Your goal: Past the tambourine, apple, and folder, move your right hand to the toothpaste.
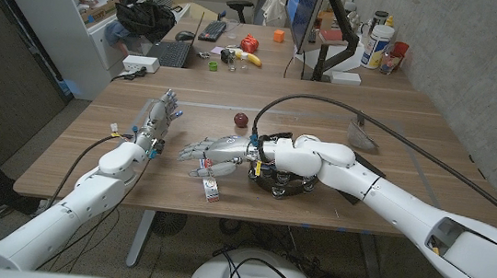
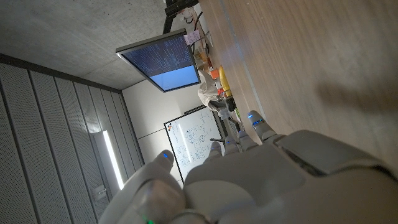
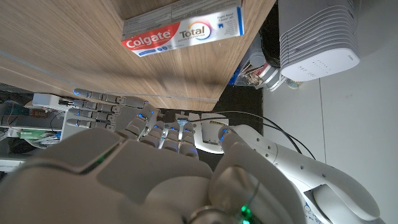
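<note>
**Right hand reaches the toothpaste near the front edge**

The toothpaste (image 1: 212, 190) is a boxed tube lying flat on the table (image 1: 399, 118), just below the fingertips of the right hand (image 1: 213, 150) in the head view and close to the table's front edge. In the right wrist view the box (image 3: 182, 32) shows its printed long face, lying square to the edge.

It is likely a light, stiff carton with smooth, somewhat slippery card faces; a hard squeeze could dent it. The best hold is probably across the two long narrow sides near the middle, thumb against fingers. Being low and flat, it may need tipping or sliding toward the edge to get fingers under it.

The right hand holds nothing, its fingers extended and slightly apart, pointing toward the robot's left. Under the right wrist sits the tambourine (image 1: 283, 181); the apple (image 1: 241, 119) lies beyond the hand, farther up the table. I cannot make out the folder with certainty.

The left hand (image 1: 160, 118) stands close by to the left, fingers raised and spread, empty.
</note>
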Available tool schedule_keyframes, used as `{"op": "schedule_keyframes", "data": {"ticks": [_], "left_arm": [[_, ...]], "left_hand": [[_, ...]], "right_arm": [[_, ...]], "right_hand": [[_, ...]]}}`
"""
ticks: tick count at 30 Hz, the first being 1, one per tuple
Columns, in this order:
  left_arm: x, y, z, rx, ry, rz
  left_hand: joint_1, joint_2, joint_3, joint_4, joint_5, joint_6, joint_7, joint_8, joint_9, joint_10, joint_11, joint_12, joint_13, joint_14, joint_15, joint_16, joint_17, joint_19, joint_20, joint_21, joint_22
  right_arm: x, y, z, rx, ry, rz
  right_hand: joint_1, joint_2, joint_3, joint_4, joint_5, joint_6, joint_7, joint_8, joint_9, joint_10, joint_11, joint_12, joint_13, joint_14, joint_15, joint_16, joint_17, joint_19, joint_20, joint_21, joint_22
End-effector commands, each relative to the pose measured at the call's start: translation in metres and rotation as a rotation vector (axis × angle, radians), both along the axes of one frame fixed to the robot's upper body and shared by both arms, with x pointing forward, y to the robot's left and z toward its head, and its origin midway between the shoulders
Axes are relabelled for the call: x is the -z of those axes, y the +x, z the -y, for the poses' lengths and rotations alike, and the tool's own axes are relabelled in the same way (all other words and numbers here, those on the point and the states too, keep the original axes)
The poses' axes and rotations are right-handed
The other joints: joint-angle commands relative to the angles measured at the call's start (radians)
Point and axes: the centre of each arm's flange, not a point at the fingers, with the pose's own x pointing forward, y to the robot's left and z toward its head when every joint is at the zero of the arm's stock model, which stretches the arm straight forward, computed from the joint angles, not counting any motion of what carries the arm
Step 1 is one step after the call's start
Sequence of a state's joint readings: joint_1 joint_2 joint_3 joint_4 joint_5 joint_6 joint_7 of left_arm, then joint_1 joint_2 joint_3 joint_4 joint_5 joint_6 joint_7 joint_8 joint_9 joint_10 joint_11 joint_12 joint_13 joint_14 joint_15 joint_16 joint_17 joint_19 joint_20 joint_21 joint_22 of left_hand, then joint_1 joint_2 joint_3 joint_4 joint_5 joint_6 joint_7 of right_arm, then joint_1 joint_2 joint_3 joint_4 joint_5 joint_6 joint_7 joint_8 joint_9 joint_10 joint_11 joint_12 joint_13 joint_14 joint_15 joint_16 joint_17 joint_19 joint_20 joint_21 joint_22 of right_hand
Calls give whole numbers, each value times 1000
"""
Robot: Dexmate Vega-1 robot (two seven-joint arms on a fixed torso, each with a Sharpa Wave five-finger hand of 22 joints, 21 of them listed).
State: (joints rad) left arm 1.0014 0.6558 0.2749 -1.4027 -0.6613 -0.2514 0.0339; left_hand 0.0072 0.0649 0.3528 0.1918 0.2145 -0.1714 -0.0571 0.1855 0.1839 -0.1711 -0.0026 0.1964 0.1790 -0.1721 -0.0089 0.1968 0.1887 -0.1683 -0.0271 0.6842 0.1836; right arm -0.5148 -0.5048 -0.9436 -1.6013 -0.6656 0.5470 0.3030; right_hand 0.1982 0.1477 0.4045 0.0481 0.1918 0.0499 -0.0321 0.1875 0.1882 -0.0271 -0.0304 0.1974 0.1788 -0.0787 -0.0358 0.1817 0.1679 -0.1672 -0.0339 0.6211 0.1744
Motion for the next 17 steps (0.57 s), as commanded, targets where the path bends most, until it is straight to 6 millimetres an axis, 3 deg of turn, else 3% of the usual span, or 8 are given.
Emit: {"op": "schedule_keyframes", "data": {"ticks": [1,17], "left_arm": [[-3,-1,-8,13,0,16],[-6,-10,-20,8,-1,33]], "left_hand": [[-6,115,7,2,5,-117,5,4,2,-110,-8,4,4,-144,-8,-1,2,-180,-6,-1,6],[-6,113,6,1,5,-116,4,5,2,-109,-9,4,4,-143,-12,0,2,-176,-11,0,6]], "right_arm": [[0,0,-9,8,-4,10],[2,-6,-23,-7,-21,15]], "right_hand": [[9,17,3,-3,-5,-6,2,4,4,-5,-4,1,3,-11,-29,0,2,-1,-94,-3,5],[9,17,1,-4,-5,-7,3,5,4,-4,-2,2,3,-10,-30,1,2,1,-94,-8,5]]}}
